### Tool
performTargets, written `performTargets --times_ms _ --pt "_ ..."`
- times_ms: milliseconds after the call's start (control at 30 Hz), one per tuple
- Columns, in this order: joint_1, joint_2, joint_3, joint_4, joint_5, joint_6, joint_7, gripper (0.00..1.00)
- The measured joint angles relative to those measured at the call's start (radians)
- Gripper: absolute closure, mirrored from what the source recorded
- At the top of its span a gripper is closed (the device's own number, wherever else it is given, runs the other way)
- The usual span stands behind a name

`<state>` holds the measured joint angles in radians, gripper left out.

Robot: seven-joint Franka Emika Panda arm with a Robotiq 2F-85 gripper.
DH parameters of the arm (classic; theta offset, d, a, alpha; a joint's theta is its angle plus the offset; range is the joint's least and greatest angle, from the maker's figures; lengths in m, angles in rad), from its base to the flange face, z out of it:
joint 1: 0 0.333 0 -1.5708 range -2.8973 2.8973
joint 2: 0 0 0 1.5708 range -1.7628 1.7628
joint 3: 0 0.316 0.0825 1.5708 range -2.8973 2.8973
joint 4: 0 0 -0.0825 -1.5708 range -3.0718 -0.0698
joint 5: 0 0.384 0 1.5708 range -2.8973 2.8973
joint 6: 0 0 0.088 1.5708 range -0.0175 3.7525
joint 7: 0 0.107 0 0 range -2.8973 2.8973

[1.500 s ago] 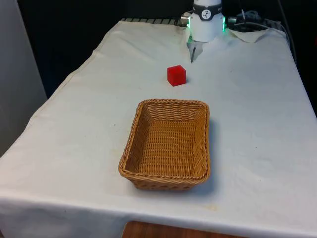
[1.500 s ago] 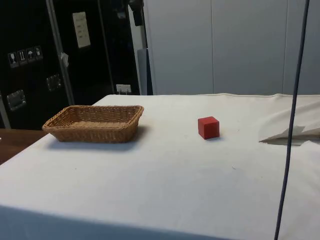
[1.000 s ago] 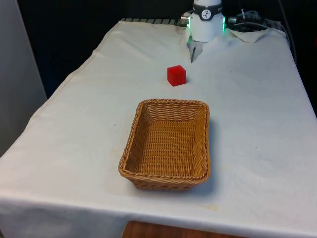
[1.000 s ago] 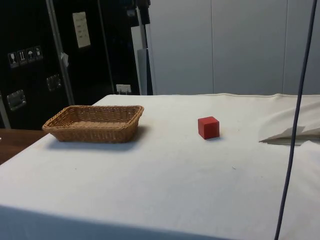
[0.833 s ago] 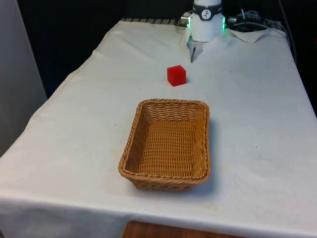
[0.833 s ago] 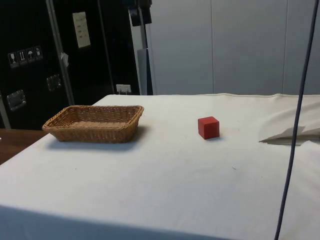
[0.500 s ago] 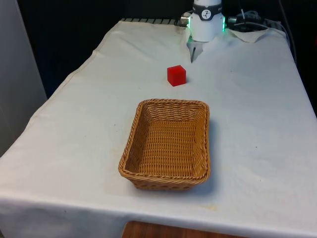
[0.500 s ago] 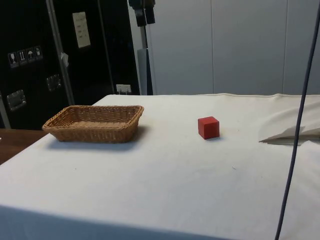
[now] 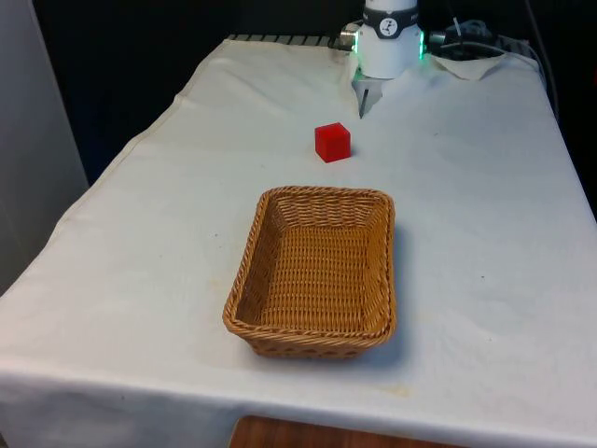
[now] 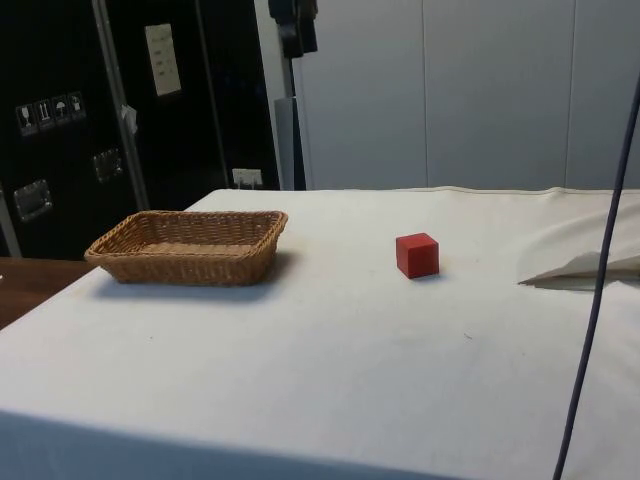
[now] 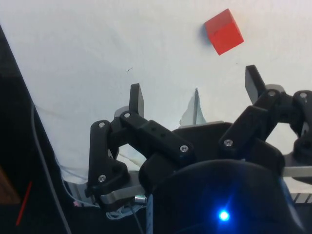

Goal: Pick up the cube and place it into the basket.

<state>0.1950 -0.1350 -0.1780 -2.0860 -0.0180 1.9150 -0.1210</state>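
Approach step judged in hand: gripper (image 11: pixel 195 87) is held wide and empty high above the worktop (image 9: pixel 485 205), red cube (image 9: pixel 332 142) sits beyond the basket (image 9: pixel 317 271) untouched; descent over cube needed next.

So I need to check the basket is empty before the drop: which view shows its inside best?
The front view: it looks down into the basket and shows the whole woven floor, bare. The side view sees the basket low and edge-on, mostly its outer wall and rim. The red cube sits on the cloth beyond it.
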Motion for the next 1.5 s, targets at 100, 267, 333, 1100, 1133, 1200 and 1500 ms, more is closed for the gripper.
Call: performTargets --times_ms 100,267,333,1100,1133,1200,1500 --pt "0.000 -0.006 0.003 -0.009 -0.001 0.001 0.000 0.00" --pt "0.000 -0.028 0.008 -0.038 -0.006 0.013 -0.004 0.00" --pt "0.000 -0.034 0.008 -0.048 -0.006 0.017 -0.009 0.00" --pt "0.000 -0.090 0.008 -0.158 -0.015 0.072 -0.096 0.00" --pt "0.000 -0.092 0.008 -0.162 -0.018 0.074 -0.099 0.00" --pt "0.000 -0.097 0.009 -0.176 -0.024 0.083 -0.108 0.00" --pt "0.000 -0.114 0.009 -0.219 -0.037 0.113 -0.137 0.00"
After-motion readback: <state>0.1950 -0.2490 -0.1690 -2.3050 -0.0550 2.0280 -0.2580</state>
